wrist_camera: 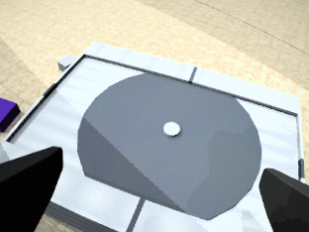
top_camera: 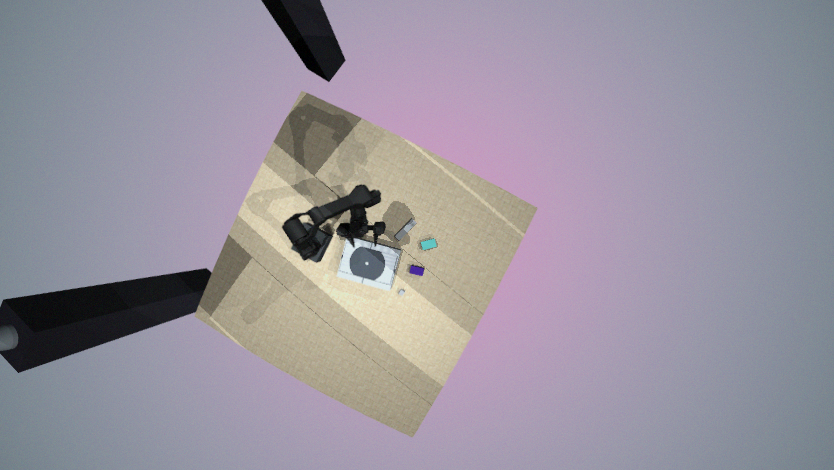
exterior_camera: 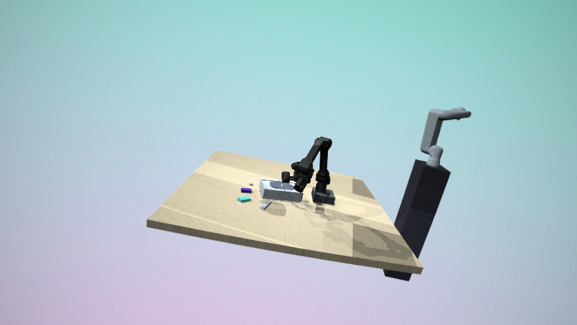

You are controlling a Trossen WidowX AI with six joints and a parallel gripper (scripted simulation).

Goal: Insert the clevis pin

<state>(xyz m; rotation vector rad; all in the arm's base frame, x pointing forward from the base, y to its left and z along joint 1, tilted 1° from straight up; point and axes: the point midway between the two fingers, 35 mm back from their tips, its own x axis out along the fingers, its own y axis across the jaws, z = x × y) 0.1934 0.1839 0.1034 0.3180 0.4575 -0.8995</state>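
Pin shows only its head, its shank hidden from view.

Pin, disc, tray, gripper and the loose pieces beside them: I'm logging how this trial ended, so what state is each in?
Clevis pin: head up at the disc's middle, released
Aluminium disc: flat inside the tray
Steel tray: upright on the table
Gripper: open, holding nothing
Turquoise block: lying flat
Purple block: lying flat
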